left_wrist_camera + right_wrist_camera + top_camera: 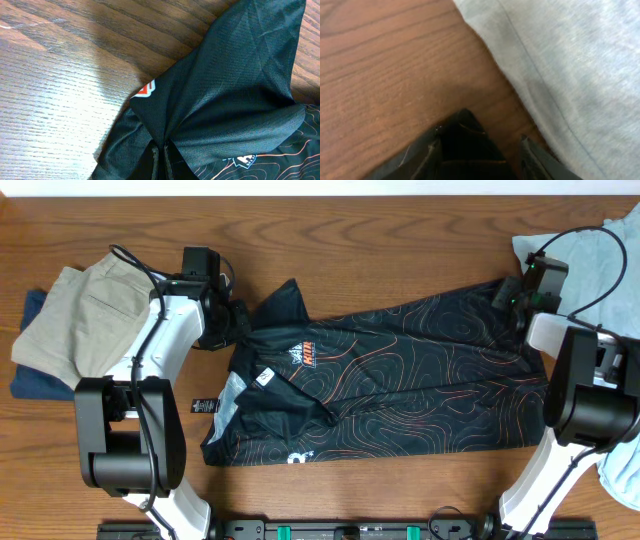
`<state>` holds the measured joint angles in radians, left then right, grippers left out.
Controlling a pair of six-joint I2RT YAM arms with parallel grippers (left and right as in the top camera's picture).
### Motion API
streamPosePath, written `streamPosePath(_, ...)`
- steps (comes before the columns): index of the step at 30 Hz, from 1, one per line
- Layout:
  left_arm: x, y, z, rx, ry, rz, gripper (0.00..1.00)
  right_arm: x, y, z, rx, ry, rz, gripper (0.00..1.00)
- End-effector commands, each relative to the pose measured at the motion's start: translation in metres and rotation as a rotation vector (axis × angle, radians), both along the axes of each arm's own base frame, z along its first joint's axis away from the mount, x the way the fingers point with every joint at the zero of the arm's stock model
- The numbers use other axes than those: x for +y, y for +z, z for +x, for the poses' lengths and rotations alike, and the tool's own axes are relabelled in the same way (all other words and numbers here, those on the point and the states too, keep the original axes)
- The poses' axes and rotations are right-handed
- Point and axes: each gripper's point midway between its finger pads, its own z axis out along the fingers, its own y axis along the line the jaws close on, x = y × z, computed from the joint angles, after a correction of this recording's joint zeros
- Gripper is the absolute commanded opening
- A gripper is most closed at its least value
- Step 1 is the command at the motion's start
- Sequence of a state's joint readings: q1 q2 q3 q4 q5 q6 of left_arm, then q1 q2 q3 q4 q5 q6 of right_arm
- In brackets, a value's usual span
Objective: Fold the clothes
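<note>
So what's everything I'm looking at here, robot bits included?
jersey: one, black with orange contour lines, spread across the middle of the table
trousers: one pair, khaki, folded, far left
dark cloth: one, navy, under the trousers
shirt: one, light blue, far right, partly behind the right arm
table: one, brown wood, beneath everything
left arm: one, white and black, left of the jersey
right arm: one, white and black, right of the jersey
left fingers: one pair, black, pinching jersey fabric by a sleeve
right fingers: one pair, black, either side of a jersey corner; grip unclear
</note>
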<state>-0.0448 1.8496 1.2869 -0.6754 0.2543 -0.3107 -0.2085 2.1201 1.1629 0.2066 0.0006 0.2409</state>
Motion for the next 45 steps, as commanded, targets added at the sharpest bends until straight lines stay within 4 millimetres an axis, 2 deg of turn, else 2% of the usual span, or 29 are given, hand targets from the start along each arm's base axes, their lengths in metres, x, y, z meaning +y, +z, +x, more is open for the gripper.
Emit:
streamPosePath(1,0.003,0.006,-0.001,-0.015,0.006,0.018,0.06,0.011,-0.009,0.000,0.020,0.023,-0.011,0.44)
streamPosePath(3,0.003,0.006,-0.001,-0.015,0.006,0.017,0.06,0.011,-0.009,0.001,0.020,0.025,-0.011,0.33)
streamPosePath(4,0.003,0.006,-0.001,-0.015,0.006,0.017,0.06,0.011,-0.009,0.001,0.020,0.024,-0.011,0.16)
streamPosePath(5,0.003,0.006,-0.001,-0.015,0.006,0.018,0.06,0.011,-0.009,0.000,0.021,0.024,-0.011,0.06)
streamPosePath(6,0.003,0.006,-0.001,-0.016,0.005,0.018,0.06,0.011,-0.009,0.000,0.021,0.024,-0.011,0.01)
streamPosePath(10,0.003,0.006,0.000,-0.020,0.005,0.018,0.06,0.007,-0.008,0.000,0.023,0.006,-0.028,0.01)
streamPosePath(13,0.003,0.007,0.004,-0.038,0.005,0.017,0.06,0.002,0.004,-0.001,0.012,-0.007,-0.037,0.01)
streamPosePath(16,0.002,0.014,0.015,-0.086,0.004,0.010,0.06,-0.003,0.030,-0.002,-0.016,-0.021,-0.046,0.01)
streamPosePath(21,-0.012,0.034,0.036,-0.193,-0.020,-0.065,0.06,-0.017,0.088,-0.010,-0.077,-0.061,-0.078,0.01)
streamPosePath(24,-0.015,0.040,0.035,-0.204,-0.027,-0.084,0.06,-0.019,0.107,-0.024,-0.053,-0.054,-0.096,0.01)
streamPosePath(30,-0.013,0.058,0.010,-0.164,-0.025,-0.081,0.06,-0.023,0.105,-0.069,0.111,-0.076,-0.094,0.01)
streamPosePath(34,-0.013,0.079,-0.011,-0.151,-0.027,-0.079,0.06,-0.023,0.100,-0.095,0.205,-0.085,-0.072,0.01)
streamPosePath(37,-0.012,0.087,-0.031,-0.105,-0.022,-0.079,0.07,-0.024,0.096,-0.117,0.284,-0.095,-0.053,0.01)
streamPosePath(40,-0.011,0.084,-0.055,-0.019,-0.020,-0.076,0.06,-0.025,0.092,-0.140,0.364,-0.107,-0.033,0.01)
streamPosePath(45,-0.009,0.072,-0.096,0.157,-0.014,-0.072,0.06,-0.040,0.085,-0.181,0.511,-0.179,-0.062,0.01)
